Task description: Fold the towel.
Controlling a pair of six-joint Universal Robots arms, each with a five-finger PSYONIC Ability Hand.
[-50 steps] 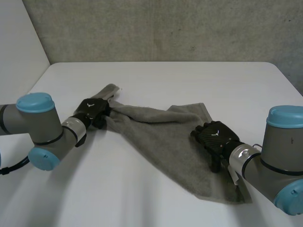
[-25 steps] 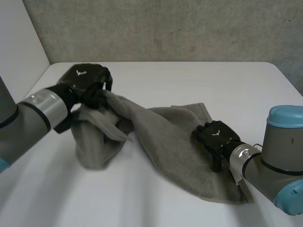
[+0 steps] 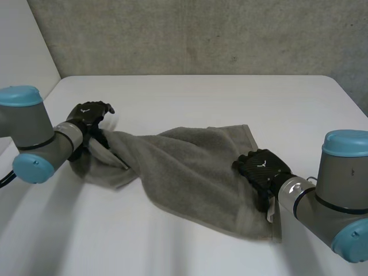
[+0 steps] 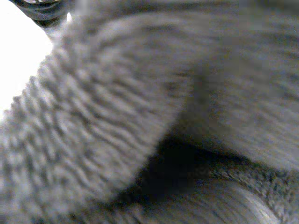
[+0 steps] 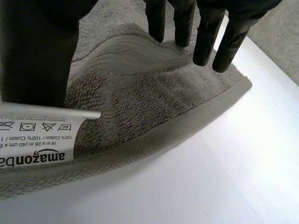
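Note:
A grey towel (image 3: 184, 167) lies bunched and crumpled across the white table (image 3: 230, 98), stretching from my left hand to my right hand. My left hand (image 3: 87, 114) rests at the towel's left end with its fingers stretched out above the cloth, and a fold of cloth hangs just under it. Towel pile (image 4: 117, 116) lies close against the left palm in the left wrist view. My right hand (image 3: 261, 167) presses flat on the towel's right end near the hem. Its straight fingers (image 5: 203, 32) stand on the cloth (image 5: 140, 93) beside a white care label (image 5: 37, 135).
Bare table (image 5: 210, 177) lies just past the towel's hem by my right hand. A grey wall (image 3: 201, 34) runs behind the table's far edge. Both arms reach in from the near corners.
My left hand lifted the towel's left end, swung it over, then came down further left and its fingers opened. The towel has bunched toward the left. The right hand stayed put.

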